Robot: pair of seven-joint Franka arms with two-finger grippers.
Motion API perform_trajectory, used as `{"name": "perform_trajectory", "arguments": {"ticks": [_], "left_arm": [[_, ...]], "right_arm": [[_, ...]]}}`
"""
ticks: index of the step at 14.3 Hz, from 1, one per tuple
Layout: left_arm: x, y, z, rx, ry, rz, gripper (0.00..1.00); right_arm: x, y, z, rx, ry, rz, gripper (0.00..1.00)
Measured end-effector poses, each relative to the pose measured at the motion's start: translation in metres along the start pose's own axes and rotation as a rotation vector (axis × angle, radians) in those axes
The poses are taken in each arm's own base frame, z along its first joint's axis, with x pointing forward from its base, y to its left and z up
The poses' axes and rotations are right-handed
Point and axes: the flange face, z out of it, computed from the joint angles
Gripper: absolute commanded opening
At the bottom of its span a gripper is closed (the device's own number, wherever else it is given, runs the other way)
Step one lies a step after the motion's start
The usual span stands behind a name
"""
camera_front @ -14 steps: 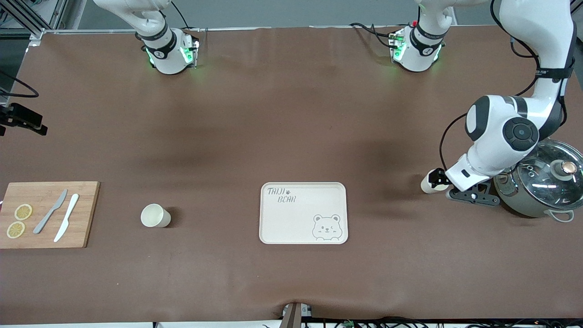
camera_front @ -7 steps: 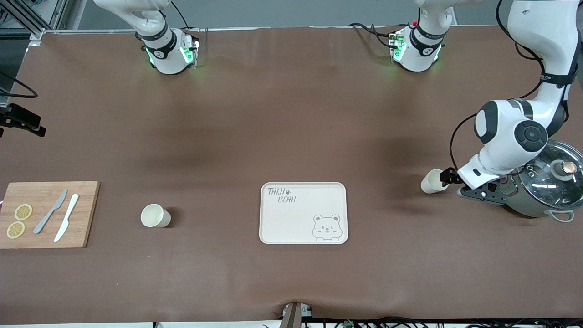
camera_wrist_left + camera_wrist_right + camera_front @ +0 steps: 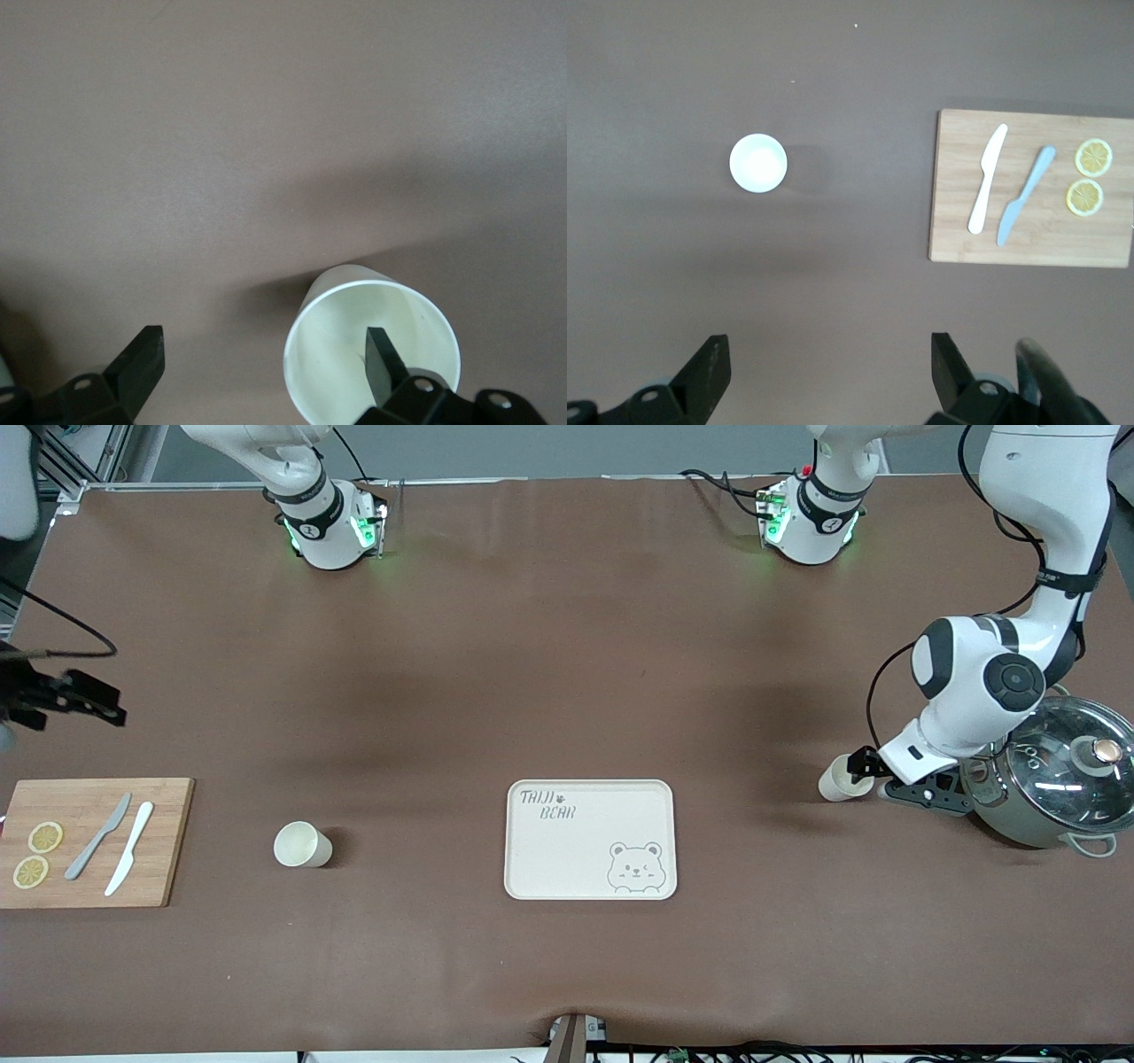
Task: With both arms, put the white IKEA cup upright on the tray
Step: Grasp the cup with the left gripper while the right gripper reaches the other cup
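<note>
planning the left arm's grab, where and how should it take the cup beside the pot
Grip the cup by its rim wall, from above. It stands upright, mouth up, and the left hand is open with one finger above the mouth; the other finger stands wide outside it.

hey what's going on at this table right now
The left gripper is at a white cup standing beside a lidded pot at the left arm's end of the table. It is open, with one finger above the cup's mouth and nothing gripped yet. The right gripper hangs open high over the table near the cutting board, with a second white cup below. The tray holds no cup.
</note>
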Motion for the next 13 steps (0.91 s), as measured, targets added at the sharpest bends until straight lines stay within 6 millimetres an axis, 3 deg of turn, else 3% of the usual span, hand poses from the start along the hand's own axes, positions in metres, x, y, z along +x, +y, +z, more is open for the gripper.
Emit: {"name": "perform_trajectory", "arguments": {"ticks": [5,9,10,11,13], "left_arm": [[-0.011,0.005,0.018,-0.002,0.023,0.003,1.0],[-0.015,0.008,0.036,-0.007,0.022,0.009,0.99],[-0.016,0.008,0.04,-0.007,0.021,0.013,0.31],[-0.016,0.009,0.043,-0.008,0.022,0.014,0.0],[-0.017,0.007,0.044,-0.004,0.023,0.017,0.0]], "right_arm": [[0.042,-0.001,0.062,0.017,0.046,-0.081,1.0],[0.057,0.004,0.099,0.124,0.06,-0.031,1.0],[0.062,0.008,0.11,0.122,0.073,-0.021,1.0],[0.067,0.011,0.122,0.119,0.078,-0.014,1.0],[0.074,0.013,0.15,0.118,0.064,-0.001,1.0]]}}
